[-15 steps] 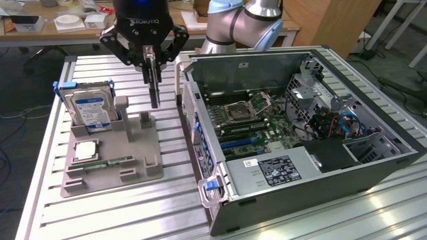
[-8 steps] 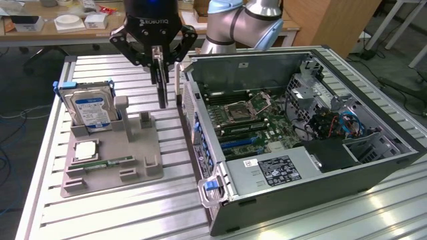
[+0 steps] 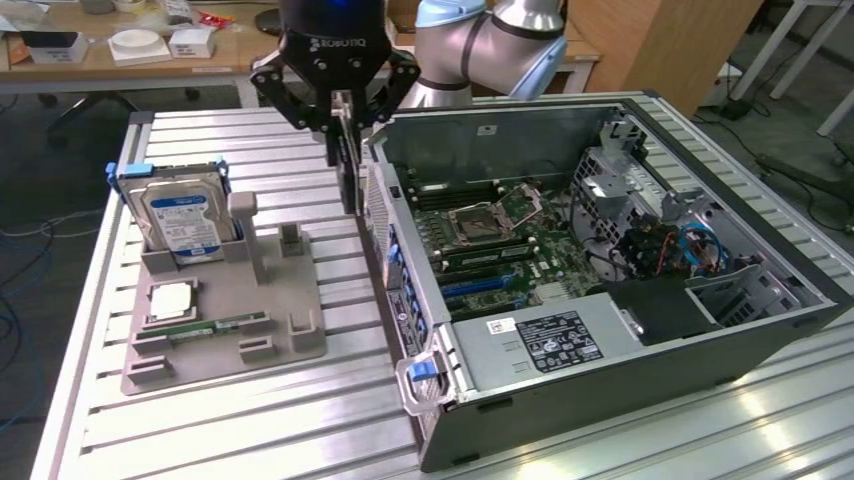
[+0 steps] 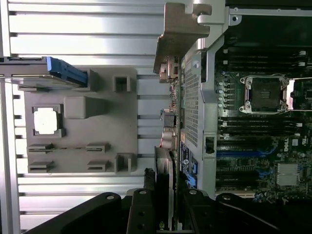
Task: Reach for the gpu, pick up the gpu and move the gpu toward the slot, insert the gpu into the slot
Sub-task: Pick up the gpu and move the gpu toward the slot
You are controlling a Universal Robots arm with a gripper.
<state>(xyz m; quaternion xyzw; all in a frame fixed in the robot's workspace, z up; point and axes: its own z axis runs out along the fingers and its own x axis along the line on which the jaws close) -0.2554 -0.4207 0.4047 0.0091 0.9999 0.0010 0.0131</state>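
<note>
My gripper hangs over the table, between the grey holder and the open computer case, shut on the gpu. The gpu is a thin dark card that hangs on edge below the fingers, just outside the case's rear wall. In the wrist view the gripper clamps the card edge-on, and the gpu's silvery bracket end points away from the camera. The slot is a blue connector strip on the green motherboard inside the case; it appears again as the slot in the wrist view. The card is apart from it.
A grey holder on the exterior view's left carries a blue-labelled hard drive, a CPU chip and a memory stick. The case's rear wall stands close beside the card. Inside the case are the CPU socket and a power supply.
</note>
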